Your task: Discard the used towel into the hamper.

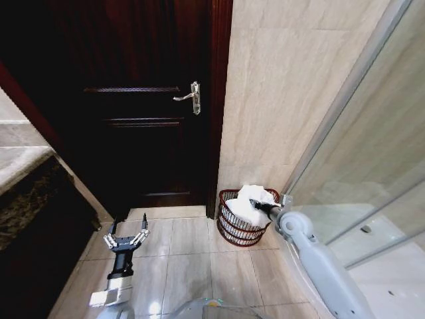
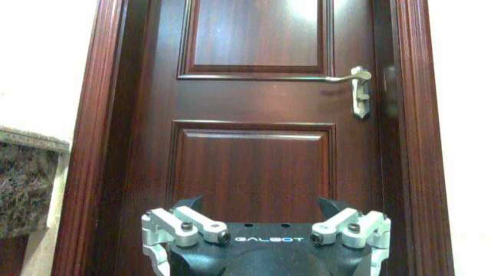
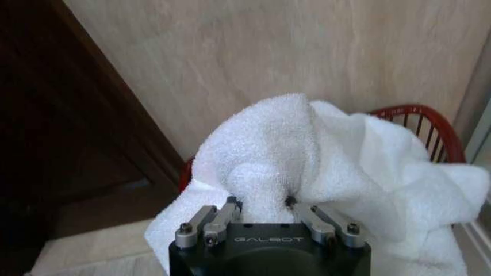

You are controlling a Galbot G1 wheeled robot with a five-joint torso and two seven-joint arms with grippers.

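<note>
While heaped over the hamper (image 1: 236, 226), white towel (image 3: 307, 155) pinched between right gripper (image 3: 265, 202) jaws, left gripper (image 1: 126, 239) jaws spread.

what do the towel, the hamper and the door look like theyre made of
The towel, pinched in the right gripper over the basket, looks like white cotton terry: a nubby looped pile and soft folds. The hamper seems to be thin metal wire coated reddish-brown, judging by its slim ribs and smooth rim. The door looks like dark varnished wood, glossy with raised panels.
</note>
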